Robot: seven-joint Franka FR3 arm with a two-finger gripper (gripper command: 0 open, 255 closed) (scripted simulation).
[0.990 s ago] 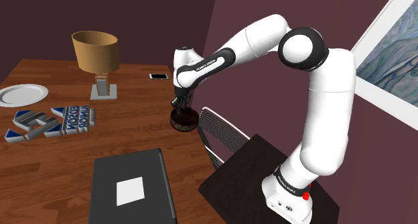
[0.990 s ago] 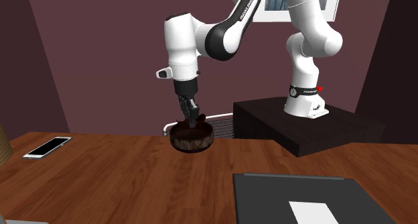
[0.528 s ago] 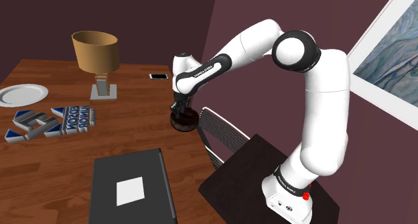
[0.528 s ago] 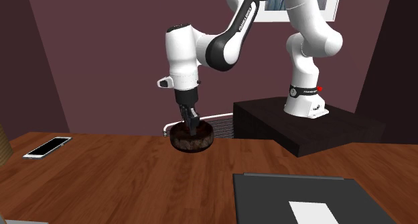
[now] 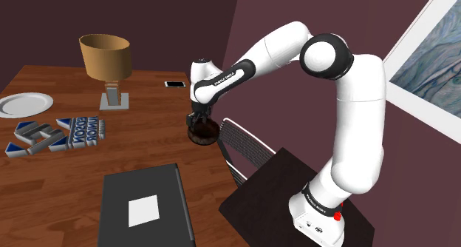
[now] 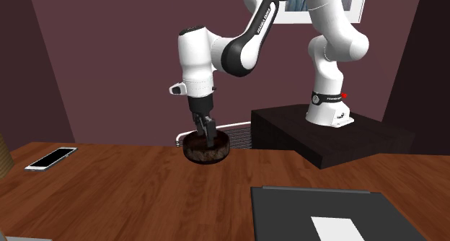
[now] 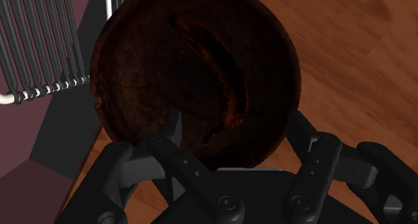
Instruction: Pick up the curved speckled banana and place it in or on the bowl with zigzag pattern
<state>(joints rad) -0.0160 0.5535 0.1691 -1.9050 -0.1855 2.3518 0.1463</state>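
A dark brown bowl (image 7: 134, 68) stands near the table's edge, beside a wire chair back. A curved, dark speckled banana (image 7: 214, 62) lies inside it, free of the fingers. My gripper (image 7: 234, 122) hangs just over the bowl, open, its black fingers (image 7: 173, 125) standing apart above the near rim. In the shoulder view the gripper (image 5: 196, 120) dips into the bowl (image 5: 201, 133). The second exterior view has the gripper (image 6: 208, 135) pointing straight down into the bowl (image 6: 205, 151).
On the wooden table stand a lamp (image 5: 107, 61), a phone (image 5: 175, 83), a white plate (image 5: 26, 103), blue-and-white block letters (image 5: 55, 134) and a flat black box (image 5: 144, 205). A wire chair back (image 5: 240, 149) rises beside the bowl. The black stand (image 6: 332, 135) lies behind.
The fingers, shut a second ago, now stand apart and the banana rests loose in the bowl. The hand sank slightly toward the bowl early on, then held still.
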